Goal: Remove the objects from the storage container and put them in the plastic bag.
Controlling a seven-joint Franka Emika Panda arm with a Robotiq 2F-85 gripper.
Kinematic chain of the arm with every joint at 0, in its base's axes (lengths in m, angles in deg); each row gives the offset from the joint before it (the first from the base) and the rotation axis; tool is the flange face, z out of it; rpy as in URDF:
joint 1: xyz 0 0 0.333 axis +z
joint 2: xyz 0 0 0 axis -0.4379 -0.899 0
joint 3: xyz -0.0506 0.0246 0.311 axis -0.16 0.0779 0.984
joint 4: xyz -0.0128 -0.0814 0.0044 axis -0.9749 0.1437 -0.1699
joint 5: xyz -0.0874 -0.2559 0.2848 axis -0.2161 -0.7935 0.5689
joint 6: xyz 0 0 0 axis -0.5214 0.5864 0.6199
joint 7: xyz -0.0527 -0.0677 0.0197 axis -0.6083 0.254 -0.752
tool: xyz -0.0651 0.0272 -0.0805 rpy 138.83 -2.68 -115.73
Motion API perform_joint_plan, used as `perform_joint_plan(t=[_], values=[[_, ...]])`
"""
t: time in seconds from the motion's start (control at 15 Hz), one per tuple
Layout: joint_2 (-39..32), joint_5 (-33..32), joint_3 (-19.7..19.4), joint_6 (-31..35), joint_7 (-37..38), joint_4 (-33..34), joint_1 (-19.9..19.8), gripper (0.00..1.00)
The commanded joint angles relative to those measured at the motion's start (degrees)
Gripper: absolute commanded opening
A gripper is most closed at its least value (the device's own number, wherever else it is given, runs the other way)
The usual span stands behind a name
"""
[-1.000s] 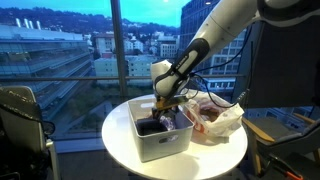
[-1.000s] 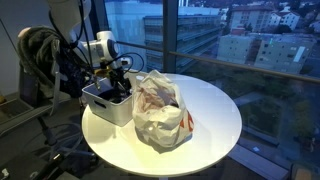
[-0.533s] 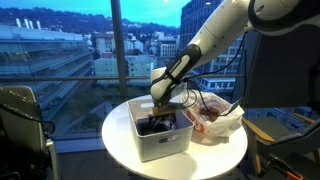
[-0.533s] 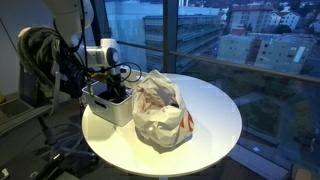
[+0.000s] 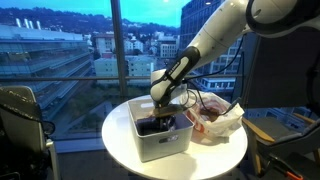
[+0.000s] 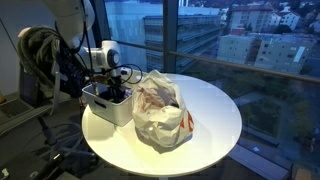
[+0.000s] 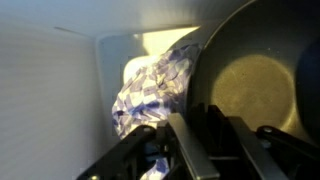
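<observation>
Down inside the storage container [image 5: 160, 140] with the gripper [image 5: 160, 112], seen so in both exterior views, on the round white table [image 5: 215, 162]

Cannot tell how wide the jaws stand: in the wrist view, dark fingers [image 7: 188, 145] set fairly near each other, low in the tub, with no clear sign of a grip on anything

Just ahead of them, the mottled purple-white cloth [image 7: 150, 95] bunched against the white wall; right against it, a dark round item [image 7: 255, 80]

Just beside the tub, the crumpled plastic bag [image 5: 215, 120]
</observation>
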Motion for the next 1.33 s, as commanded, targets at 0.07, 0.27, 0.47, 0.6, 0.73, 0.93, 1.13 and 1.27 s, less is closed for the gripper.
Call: perform_joint_plan(t=[0.07,0.27,0.47,0.6,0.73,0.93,1.13,1.27], values=[[1.5,1.4,-0.9,-7.2,0.8,1.9,1.4,0.05],[2.5,-1.9,-3.0,-14.1,4.8,3.6,4.2,0.06],[3.4,-9.8,-6.1,-17.8,9.7,5.5,8.2,0.06],[4.0,-14.2,-7.2,-20.4,14.1,7.0,10.1,0.07],[5.0,-17.8,-7.4,-23.1,17.5,8.6,11.4,0.07],[7.8,-23.4,-7.3,-27.0,21.4,10.7,12.6,0.06],[11.9,-30.2,-7.9,-32.9,25.0,11.2,13.0,0.07],[15.1,-34.3,-7.5,-39.6,26.7,10.5,12.0,0.07]])
